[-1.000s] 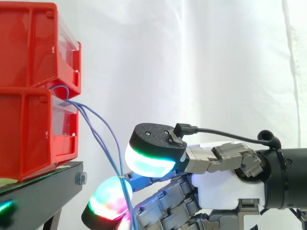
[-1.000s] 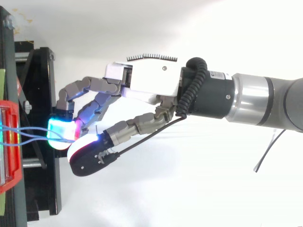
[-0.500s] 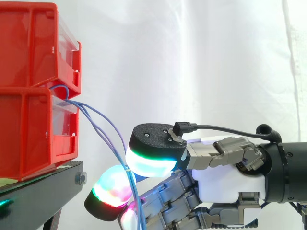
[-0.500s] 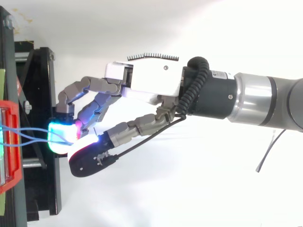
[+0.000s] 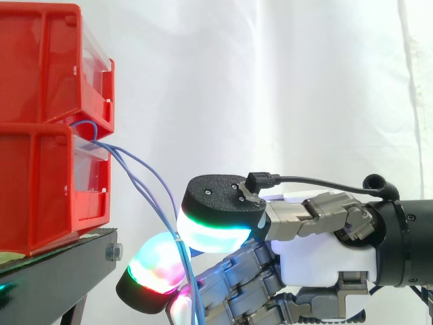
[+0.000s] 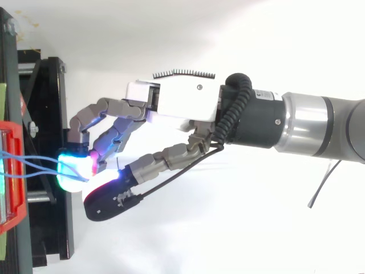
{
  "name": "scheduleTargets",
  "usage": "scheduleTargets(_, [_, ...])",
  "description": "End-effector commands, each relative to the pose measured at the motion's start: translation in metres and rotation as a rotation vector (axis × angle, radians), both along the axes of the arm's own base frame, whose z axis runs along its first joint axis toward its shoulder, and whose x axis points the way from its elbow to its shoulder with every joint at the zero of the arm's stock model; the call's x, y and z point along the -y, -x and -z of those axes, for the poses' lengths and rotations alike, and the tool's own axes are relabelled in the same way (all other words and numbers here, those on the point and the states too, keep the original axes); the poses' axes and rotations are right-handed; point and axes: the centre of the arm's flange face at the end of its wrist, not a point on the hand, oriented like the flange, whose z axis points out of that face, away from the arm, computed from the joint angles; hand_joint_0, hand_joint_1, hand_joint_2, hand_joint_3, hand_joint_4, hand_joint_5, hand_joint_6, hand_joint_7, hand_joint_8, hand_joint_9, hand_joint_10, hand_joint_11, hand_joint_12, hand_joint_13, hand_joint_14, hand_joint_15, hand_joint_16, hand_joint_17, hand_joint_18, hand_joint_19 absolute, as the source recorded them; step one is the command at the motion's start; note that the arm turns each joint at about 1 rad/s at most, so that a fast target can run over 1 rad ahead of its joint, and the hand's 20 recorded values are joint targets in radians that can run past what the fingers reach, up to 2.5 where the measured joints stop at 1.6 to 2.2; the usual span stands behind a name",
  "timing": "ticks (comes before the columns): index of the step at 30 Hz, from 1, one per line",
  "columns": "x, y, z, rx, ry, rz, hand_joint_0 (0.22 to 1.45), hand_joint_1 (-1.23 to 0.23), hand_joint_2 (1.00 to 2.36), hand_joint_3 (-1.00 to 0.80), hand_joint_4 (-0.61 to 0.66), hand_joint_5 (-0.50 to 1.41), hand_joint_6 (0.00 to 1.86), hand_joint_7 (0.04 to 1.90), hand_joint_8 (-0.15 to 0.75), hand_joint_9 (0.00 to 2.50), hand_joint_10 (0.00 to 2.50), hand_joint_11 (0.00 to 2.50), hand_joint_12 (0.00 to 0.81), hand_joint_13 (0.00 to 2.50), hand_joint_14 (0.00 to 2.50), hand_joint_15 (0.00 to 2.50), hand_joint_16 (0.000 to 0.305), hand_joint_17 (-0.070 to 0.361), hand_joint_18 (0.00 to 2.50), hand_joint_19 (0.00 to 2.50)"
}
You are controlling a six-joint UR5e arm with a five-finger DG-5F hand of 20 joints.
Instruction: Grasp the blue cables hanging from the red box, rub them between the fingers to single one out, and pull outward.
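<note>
The blue cables come out over the front lip of the lower red bin, just under the upper red bin. They slope down and away from the bins to the hand. I can tell at least two strands apart where they leave the bin, but the exact count is unclear where they bunch together.

The arm reaches in level from the right of the side view. The palm faces the side camera and the fingers point towards the bins. The hand is closed on the cables. The thumb pad, glowing green and white, lies above, and a finger pad, glowing red, green and white, lies below. The strands run down between the two pads. In the top view the same pinch sits just off the edge of the black stand, with two cable strands running in from the bin.

There are two red bins, stacked on one black stand, before a white curtain.

Against a second ago, the lower finger pad sits higher and closer under the thumb pad, and the cables run straighter from bin to hand. Over the last half second the pose has hardly changed in the side view. In the top view the thumb has shifted a little down the picture.
</note>
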Motion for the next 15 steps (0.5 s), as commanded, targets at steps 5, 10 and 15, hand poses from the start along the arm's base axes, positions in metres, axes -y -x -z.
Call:
scheduleTargets(5, [-0.002,0.002,0.004,-0.007,-0.001,-0.005,0.6,-0.82,1.01,-0.4,0.21,-0.2,0.9,0.88,0.3,0.84,0.02,0.61,0.377,0.83,0.02,0.56,0.045,0.102,0.73,0.66])
scheduleTargets(10, [-0.002,0.003,0.004,-0.01,-0.002,-0.019,0.61,-0.82,1.01,-0.32,0.16,-0.19,0.9,0.93,0.299,0.87,0.02,0.62,0.375,0.85,0.02,0.57,0.045,0.101,0.74,0.67])
scheduleTargets(15, [-0.002,0.005,-0.015,0.003,0.002,-0.016,0.61,-0.81,1.02,-0.18,0.1,-0.19,0.92,1.0,0.303,0.89,0.02,0.64,0.37,0.87,0.02,0.58,0.044,0.1,0.76,0.67])
